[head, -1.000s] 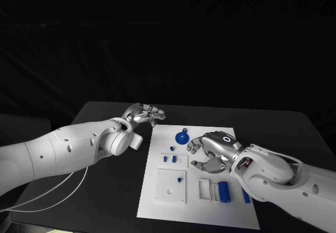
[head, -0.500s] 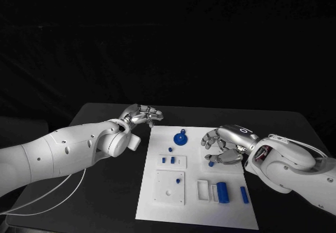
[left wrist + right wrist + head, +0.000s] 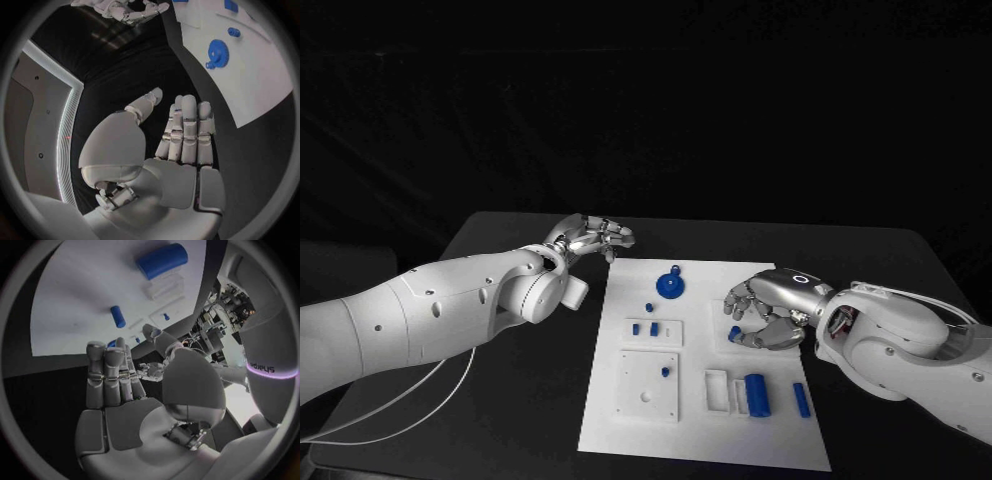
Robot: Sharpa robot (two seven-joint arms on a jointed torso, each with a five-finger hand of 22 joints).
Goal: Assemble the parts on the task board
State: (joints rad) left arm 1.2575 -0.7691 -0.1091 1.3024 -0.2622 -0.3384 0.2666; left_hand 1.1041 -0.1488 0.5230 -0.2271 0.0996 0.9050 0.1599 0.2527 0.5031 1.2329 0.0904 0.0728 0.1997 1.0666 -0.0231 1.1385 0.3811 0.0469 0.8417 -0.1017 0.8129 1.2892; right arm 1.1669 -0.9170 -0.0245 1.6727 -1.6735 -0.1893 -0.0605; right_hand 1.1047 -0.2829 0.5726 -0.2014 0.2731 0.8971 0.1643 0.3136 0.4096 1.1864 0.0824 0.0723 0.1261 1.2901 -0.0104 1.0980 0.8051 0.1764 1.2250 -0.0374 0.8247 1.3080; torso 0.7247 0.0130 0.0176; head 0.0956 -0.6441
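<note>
1. On the task board [image 3: 711, 420] mid-table: blue parts sat spread out. Gear [image 3: 672, 286] near the far edge, two small pegs [image 3: 645, 328] in a raised block left of centre, one peg [image 3: 669, 372] on the square plate at the near left, a cylinder [image 3: 759, 394] beside the white slotted holder, a slim bar [image 3: 800, 399] at the near right.
2. A short blue peg [image 3: 734, 334] lay on the board right at the right hand's [image 3: 769, 312] fingertips, touching or nearly so. Couldn't tell whether it was pinched or just resting there.
3. Right hand: fingers curled down and fairly narrow over that peg. A second before, it was slightly higher and nearer the board's centre, the arm partly covering the slim bar; it had moved to the right and slightly down, and the bar came fully into sight.
4. Left hand [image 3: 593, 238]: off the board, above the table by the far left corner, fingers loosely together, holding nothing. Same pose as a second earlier.
5. Judgement: the short peg was likely the current pick; assembly was at an early stage, most parts loose.
</note>
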